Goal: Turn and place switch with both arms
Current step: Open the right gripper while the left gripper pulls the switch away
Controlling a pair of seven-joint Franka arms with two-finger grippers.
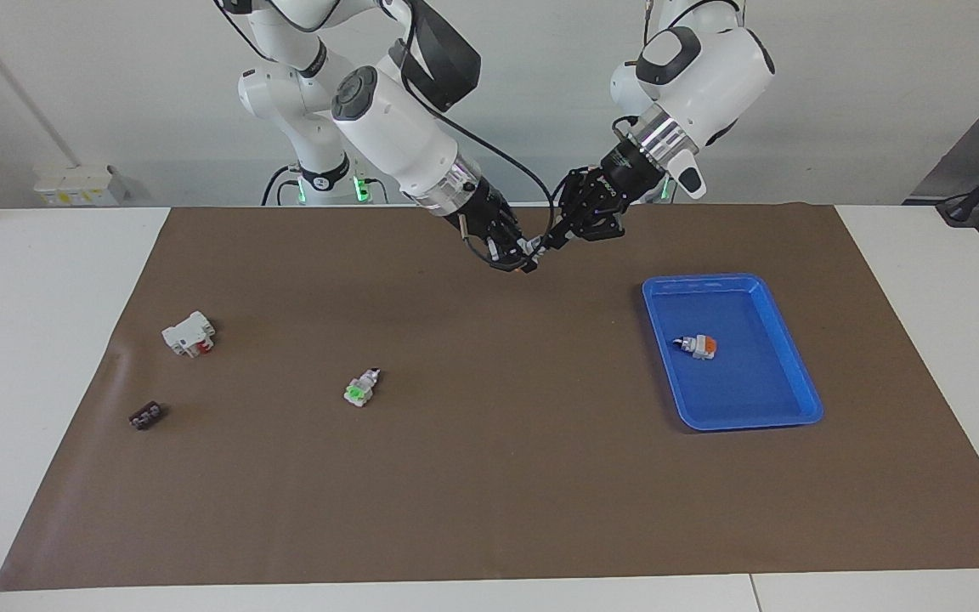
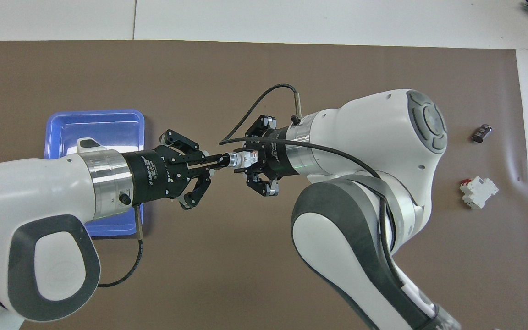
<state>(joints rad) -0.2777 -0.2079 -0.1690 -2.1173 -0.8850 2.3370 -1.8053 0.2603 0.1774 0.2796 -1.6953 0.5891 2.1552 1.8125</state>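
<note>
Overhead view, switch [image 2: 240, 160] held in mid-air over the brown surface [image 2: 264, 256], right gripper [image 2: 249, 161] clamped on its white body, left gripper [image 2: 216, 160] pinching its black knob tip, blue tray [image 2: 94, 121] beside them.

It looked like a robotics lab: two white robot arms [image 1: 396, 127] were mounted at a white table [image 1: 48, 289] covered by a brown mat [image 1: 489, 476], with plain pale walls and a power strip [image 1: 73, 183] at the table's edge.
</note>
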